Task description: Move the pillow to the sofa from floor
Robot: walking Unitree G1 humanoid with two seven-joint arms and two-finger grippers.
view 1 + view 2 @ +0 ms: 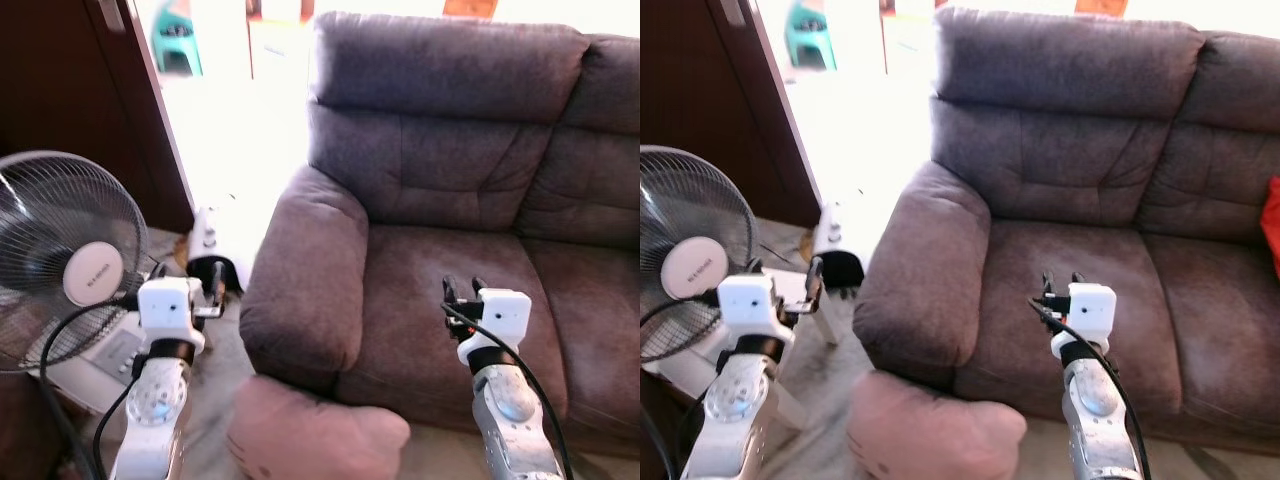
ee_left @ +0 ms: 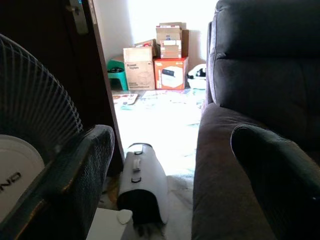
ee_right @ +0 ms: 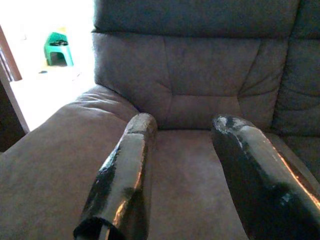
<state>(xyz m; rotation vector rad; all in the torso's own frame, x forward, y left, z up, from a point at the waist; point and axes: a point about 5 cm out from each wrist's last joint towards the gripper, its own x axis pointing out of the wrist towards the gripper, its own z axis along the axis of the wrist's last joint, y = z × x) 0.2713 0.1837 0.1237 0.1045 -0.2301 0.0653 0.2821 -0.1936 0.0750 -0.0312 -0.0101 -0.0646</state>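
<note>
Two silver arms reach out in front of us in the left eye view. Our left gripper [image 1: 213,283] is up beside the sofa [image 1: 450,200] arm, over the floor, and its fingers are apart with nothing between them. Our right gripper [image 1: 462,292] hangs over the sofa seat, fingers apart and holding nothing too. The pink pillow [image 1: 315,430] lies on the floor, low down between our two arms, touching the front of the sofa by its armrest. A big fan [image 1: 65,260] stands on our left, and a small white carrier [image 1: 215,245] sits on the floor just behind our left gripper.

In the right eye view we see the same room. A bit of something red [image 1: 1272,225] lies on the sofa far to our right. A dark door [image 1: 710,100] stands behind the fan.

In the left wrist view, our two black fingers [image 2: 75,175] are wide apart. Between them we see the white carrier on the floor, and far back some cardboard boxes [image 2: 157,62] and a green stool [image 2: 117,74].

In the right wrist view, our two black fingers [image 3: 125,175] are apart over the brown seat.
</note>
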